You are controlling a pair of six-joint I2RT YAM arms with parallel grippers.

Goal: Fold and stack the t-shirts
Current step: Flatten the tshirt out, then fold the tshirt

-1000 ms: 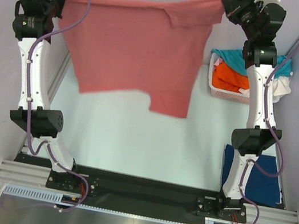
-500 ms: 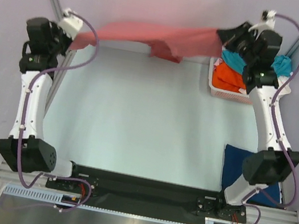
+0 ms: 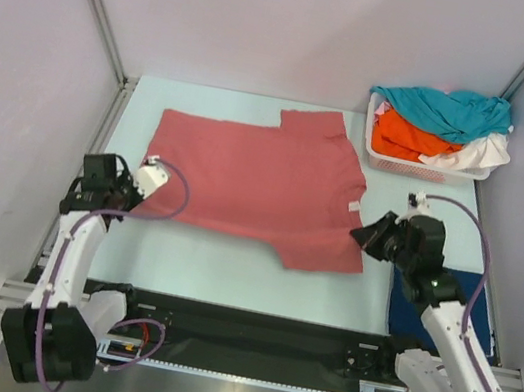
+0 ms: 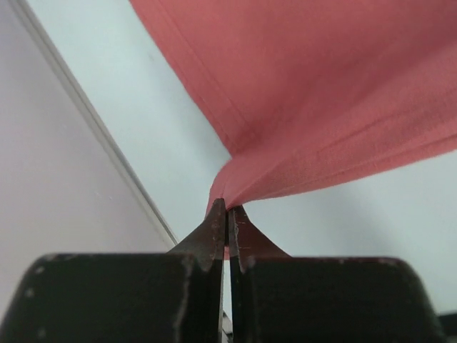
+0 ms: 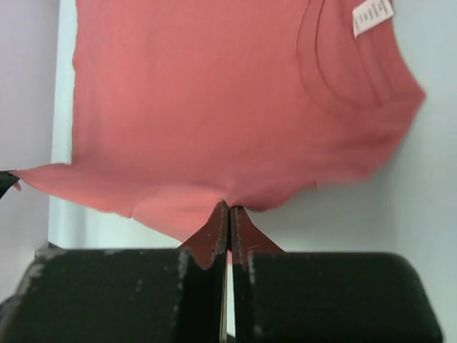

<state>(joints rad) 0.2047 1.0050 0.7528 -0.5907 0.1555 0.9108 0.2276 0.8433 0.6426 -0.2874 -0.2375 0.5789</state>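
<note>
Pale, smooth counter (image 3: 228,271) is used as the folding surface: the salmon-red t-shirt (image 3: 256,170) is laid out flat across its middle, probably to be smoothed before folding. The soft matte knit is pinched at a hem corner by the closed left claw (image 4: 227,214) and at the shoulder edge by the closed right claw (image 5: 228,212), beside the curved collar (image 5: 343,68).

On the table (image 3: 230,262), the spread t-shirt (image 3: 256,175) lies between my left pincer (image 4: 227,209) at nine o'clock and my right pincer (image 5: 229,207) at three. The basket (image 3: 389,164) holding heaped shirts (image 3: 438,120) sits at two, the folded t-shirt (image 3: 398,301) at four.
</note>
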